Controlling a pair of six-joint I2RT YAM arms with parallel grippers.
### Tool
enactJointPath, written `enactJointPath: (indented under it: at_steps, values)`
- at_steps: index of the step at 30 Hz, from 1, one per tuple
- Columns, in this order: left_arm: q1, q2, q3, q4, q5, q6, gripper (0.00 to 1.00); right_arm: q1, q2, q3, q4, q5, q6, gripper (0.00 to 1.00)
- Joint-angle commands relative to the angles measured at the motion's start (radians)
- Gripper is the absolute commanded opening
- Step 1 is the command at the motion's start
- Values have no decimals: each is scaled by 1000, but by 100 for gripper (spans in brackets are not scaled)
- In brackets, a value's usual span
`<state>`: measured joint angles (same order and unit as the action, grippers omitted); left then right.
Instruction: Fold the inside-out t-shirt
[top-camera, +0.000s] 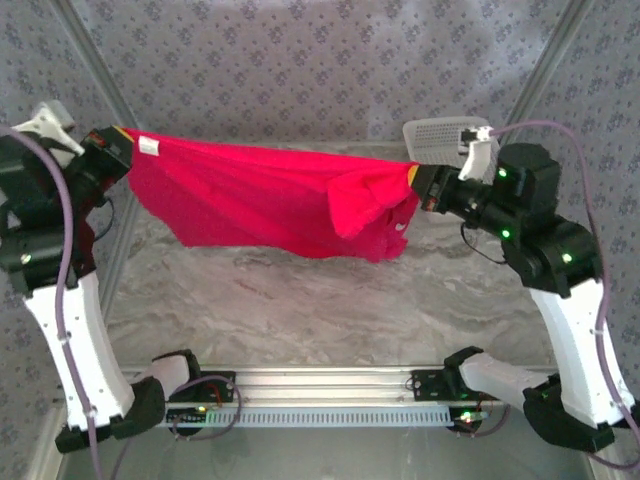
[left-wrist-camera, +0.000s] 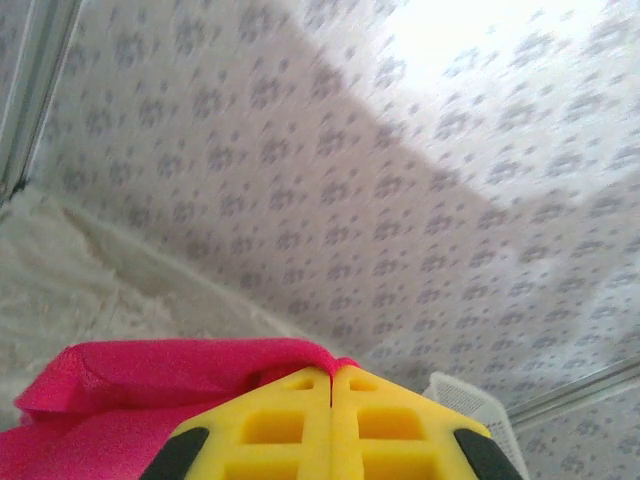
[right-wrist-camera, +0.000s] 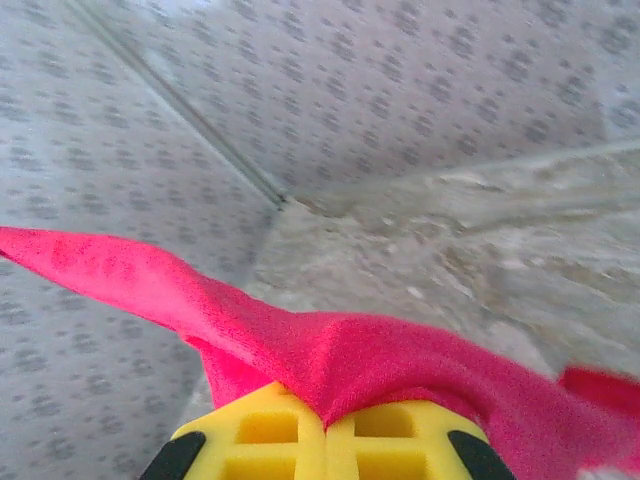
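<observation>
— How do the fingers stand?
— The left gripper (left-wrist-camera: 331, 378) has its yellow, waffle-moulded fingers pressed flat together, with red cloth pinched at their tips. The right gripper (right-wrist-camera: 325, 418) is clamped the same way, the cloth draped over its tips.
— And the garment?
— The inside-out t-shirt (top-camera: 260, 200) hangs stretched between the two grippers, above the table (top-camera: 300, 300). Its top edge is taut and its bottom sags in a curve. It is bright red, a soft, fuzzy knit. A small white tag (top-camera: 149, 146) sits near the left end, and a sleeve bunches near the right.
— Around it?
— A grey marbled top, dotted fabric walls (top-camera: 300, 60), and a white mesh basket (top-camera: 440, 132) behind the right gripper.
</observation>
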<state>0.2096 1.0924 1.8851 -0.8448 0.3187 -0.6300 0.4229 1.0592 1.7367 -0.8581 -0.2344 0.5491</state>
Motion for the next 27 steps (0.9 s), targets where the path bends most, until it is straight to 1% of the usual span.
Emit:
enactJointPath:
  at_steps: [1,5,8,9,11,13,16,18,19,20,21,22,23,24,25,26,27]
  values:
    - [6,-44,135,-57,-7,55,0,-4,-50,92,14,-82,28,0]
    - [5,-33,232,-78,-44,81,0,-11,-54,133,-16,-52,11,0]
    - [5,6,202,-54,-35,80,0,-27,-11,129,-30,-8,-15,0]
    - [6,21,171,-35,-18,76,0,-35,11,125,-31,0,-24,0]
    - [5,51,45,37,19,61,0,-75,70,104,-17,5,-35,0]
    - [2,90,-84,111,39,52,0,-130,136,73,25,-21,-27,0]
    - [-24,205,-238,223,30,57,0,-208,269,14,121,-73,19,0]
    - [-53,321,-271,255,0,76,0,-239,385,4,171,-88,61,0]
    - [-71,390,-265,257,-33,88,0,-249,458,12,196,-91,72,5]
    - [-81,472,-242,251,-64,97,0,-257,545,36,195,-102,115,25]
    - [-88,546,-212,231,-104,95,17,-262,622,78,181,-101,141,39]
    - [-88,629,-156,198,-134,95,42,-264,714,143,138,-101,161,49]
    - [-88,709,-93,148,-169,94,61,-265,802,221,76,-91,156,55]
    - [-91,767,-42,92,-205,89,70,-262,867,281,25,-67,142,58]
    - [-94,817,16,38,-229,91,73,-257,925,349,-31,-46,118,60]
    - [-98,846,44,0,-248,92,73,-246,962,384,-69,-32,94,60]
    - [-106,847,38,-9,-257,93,73,-234,975,389,-89,-18,88,61]
